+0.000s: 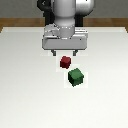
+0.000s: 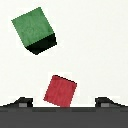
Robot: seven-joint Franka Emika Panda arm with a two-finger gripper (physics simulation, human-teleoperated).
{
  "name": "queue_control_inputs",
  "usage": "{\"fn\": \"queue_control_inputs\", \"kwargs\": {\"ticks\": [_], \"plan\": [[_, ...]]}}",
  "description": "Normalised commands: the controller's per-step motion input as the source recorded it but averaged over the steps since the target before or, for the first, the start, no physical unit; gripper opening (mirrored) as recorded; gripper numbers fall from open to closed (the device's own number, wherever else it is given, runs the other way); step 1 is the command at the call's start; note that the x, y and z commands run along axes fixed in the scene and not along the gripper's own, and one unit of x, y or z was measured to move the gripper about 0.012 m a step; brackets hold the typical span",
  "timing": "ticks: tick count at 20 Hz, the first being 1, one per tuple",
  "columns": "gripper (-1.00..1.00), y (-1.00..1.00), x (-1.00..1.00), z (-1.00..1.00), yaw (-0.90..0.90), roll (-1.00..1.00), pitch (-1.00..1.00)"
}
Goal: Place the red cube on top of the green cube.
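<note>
The small dark red cube (image 1: 65,62) sits on the white table, a little toward the robot from the larger dark green cube (image 1: 76,76). The two cubes stand close together but apart, the green one nearer the exterior view's right. My gripper (image 1: 65,54) hangs above the red cube, open and holding nothing. In the wrist view the red cube (image 2: 60,90) lies between the two spread fingertips (image 2: 22,102), and the green cube (image 2: 34,30) lies farther off. Both cubes are turned at an angle to the gripper (image 2: 64,102).
The white table (image 1: 25,90) spans the scene, with its far edge behind the robot base. A brown floor strip (image 1: 15,22) shows beyond it. No other objects are on the table.
</note>
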Motion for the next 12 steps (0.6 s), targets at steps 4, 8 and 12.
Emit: {"fn": "queue_control_inputs", "kwargs": {"ticks": [4, 8, 12], "plan": [[1.0, 0.0, 0.0, -0.75, 0.0, 0.0, 0.0], [1.0, 0.0, 0.0, -0.5, 0.0, 0.0, 0.0], [-1.0, 0.0, 0.0, 0.0, 0.0, 0.0, 0.0]]}}
